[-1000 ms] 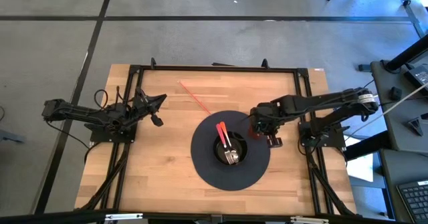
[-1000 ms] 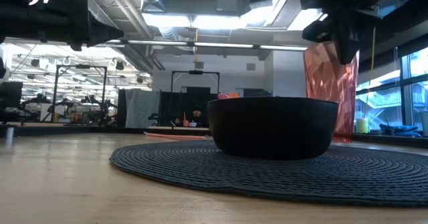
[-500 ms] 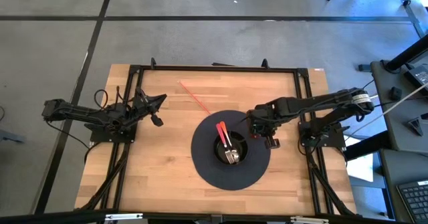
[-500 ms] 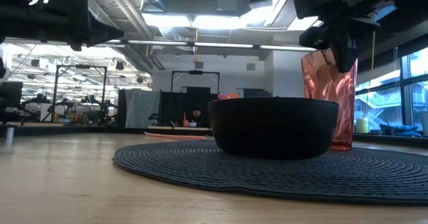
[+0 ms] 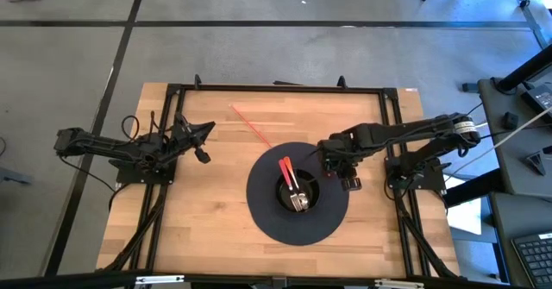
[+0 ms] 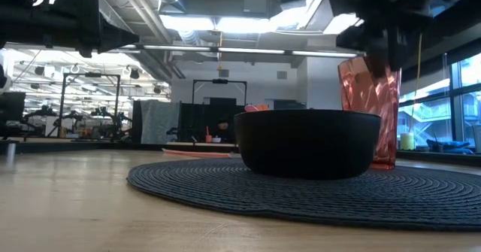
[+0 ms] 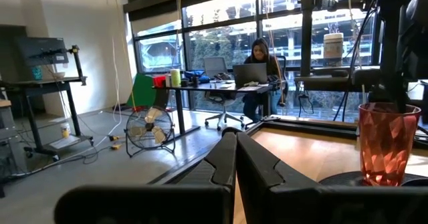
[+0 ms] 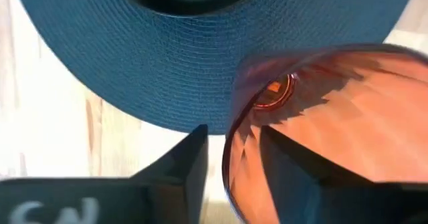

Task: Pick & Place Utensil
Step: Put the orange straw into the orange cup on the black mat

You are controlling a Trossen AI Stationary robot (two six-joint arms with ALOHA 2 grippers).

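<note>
A black bowl stands on a round dark mat. Two red-handled utensils lie in the bowl. A red see-through cup stands upright at the mat's right edge. My right gripper is open above it, pointing down. One finger is outside the cup's wall and one is inside, and neither visibly touches it. My left gripper is shut on nothing, raised over the table's left side.
A thin red stick lies on the wood on the far side of the mat. A black frame runs around the table top. Bare wood shows left of the mat and along the near edge. A person sits at a desk beyond the table.
My right gripper has come down with the red cup. The cup hung a little above the table a second ago and now stands on its base at the mat's right edge.
</note>
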